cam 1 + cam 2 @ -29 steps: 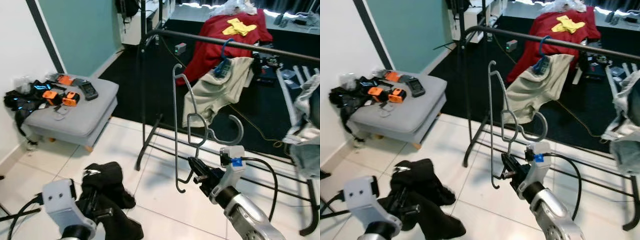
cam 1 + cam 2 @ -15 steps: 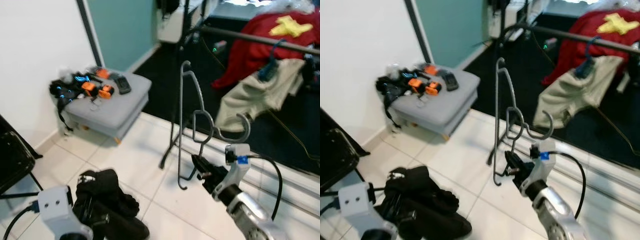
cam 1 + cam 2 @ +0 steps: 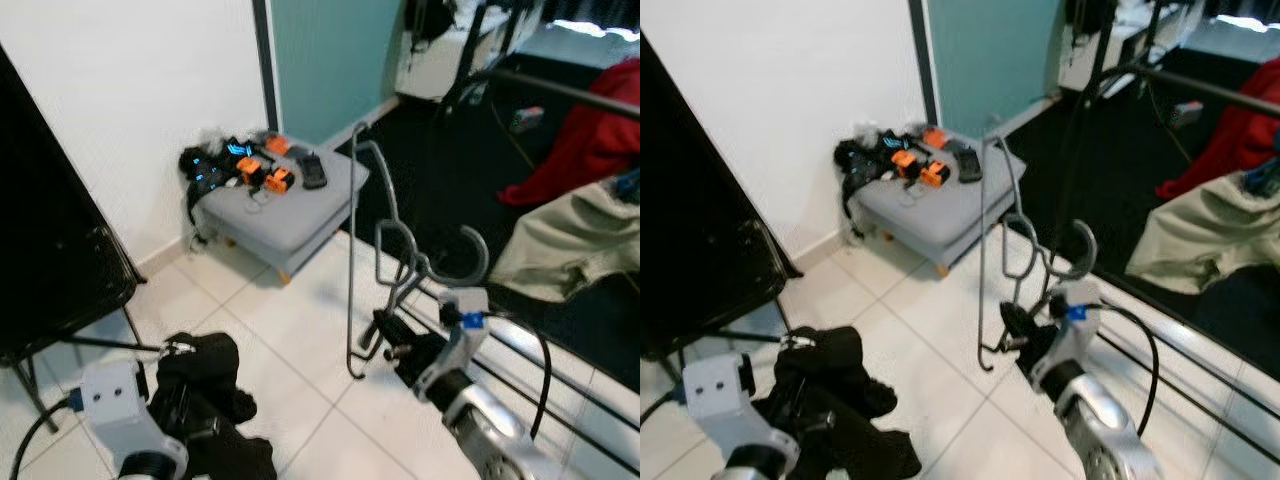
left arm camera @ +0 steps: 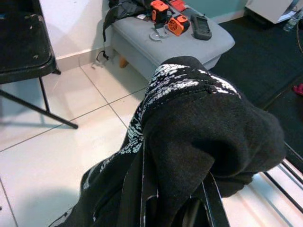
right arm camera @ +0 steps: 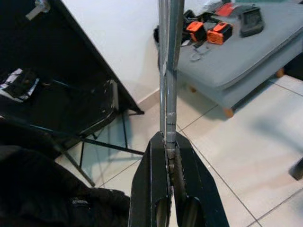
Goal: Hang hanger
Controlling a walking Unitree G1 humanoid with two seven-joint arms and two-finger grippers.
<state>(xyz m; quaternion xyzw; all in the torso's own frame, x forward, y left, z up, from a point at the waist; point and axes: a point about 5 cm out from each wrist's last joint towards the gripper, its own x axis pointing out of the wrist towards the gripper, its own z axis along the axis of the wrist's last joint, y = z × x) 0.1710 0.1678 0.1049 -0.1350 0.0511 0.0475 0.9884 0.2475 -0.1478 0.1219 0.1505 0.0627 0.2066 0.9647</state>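
Observation:
A grey hanger [image 3: 385, 235] stands upright in front of me, its hook curling to the right, with my right gripper [image 3: 383, 338] shut on its lower part. In the right wrist view the hanger's bar [image 5: 167, 71] runs straight up from between the closed fingers [image 5: 154, 189]. My left gripper [image 4: 173, 213] sits low at the left, shut on a black garment [image 3: 205, 390] with white print [image 4: 165, 82] that drapes over it. The dark rail [image 3: 560, 90] of the clothes rack crosses the upper right.
A grey ottoman [image 3: 285, 205] with orange and black gadgets stands by the white wall. A black folding chair [image 3: 60, 270] is at the left. A beige garment [image 3: 575, 240], with a red one [image 3: 600, 120] lying behind it, hangs on the rack, whose base bars [image 3: 570, 350] lie on the white tiles.
The camera has swung left: the chair came into view and the rack slid right. Both grippers keep their hold, hanger and garment unchanged relative to me.

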